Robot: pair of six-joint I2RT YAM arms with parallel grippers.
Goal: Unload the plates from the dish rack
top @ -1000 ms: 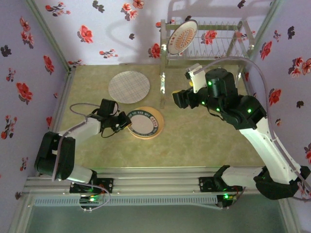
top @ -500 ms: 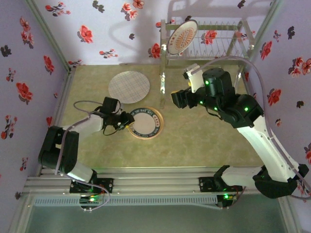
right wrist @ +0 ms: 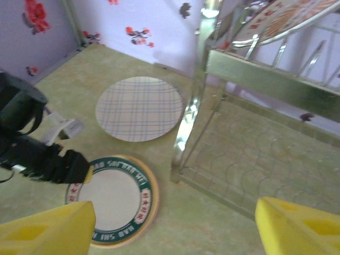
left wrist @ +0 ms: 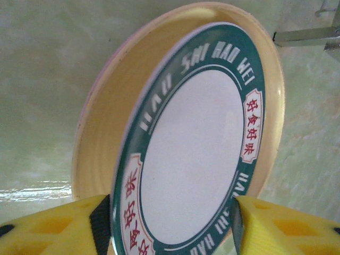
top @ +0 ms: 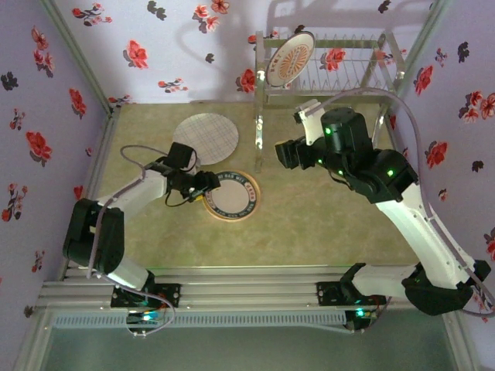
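Note:
The silver dish rack (top: 332,69) stands at the back right, with an orange-patterned plate (top: 290,59) upright in its left end. On the table, a teal-rimmed plate (top: 230,197) lies on top of a yellow-orange plate (top: 253,202). My left gripper (top: 203,190) is at that stack's left edge. In the left wrist view the left gripper (left wrist: 170,236) stands open, its yellow fingers (left wrist: 53,228) either side of the teal-rimmed plate's (left wrist: 196,154) near rim. My right gripper (right wrist: 172,234) is open and empty, hovering in front of the rack (right wrist: 255,69).
A checked plate (top: 205,138) lies flat on the table behind the stack, left of the rack's front leg (top: 258,131). Flowered walls close in the left, back and right sides. Bare table lies in front of the rack and to the right of the stack.
My left gripper has opened and let go of the teal-rimmed plate, which now rests on the yellow-orange plate. The left arm moved slightly. The right arm has barely moved.

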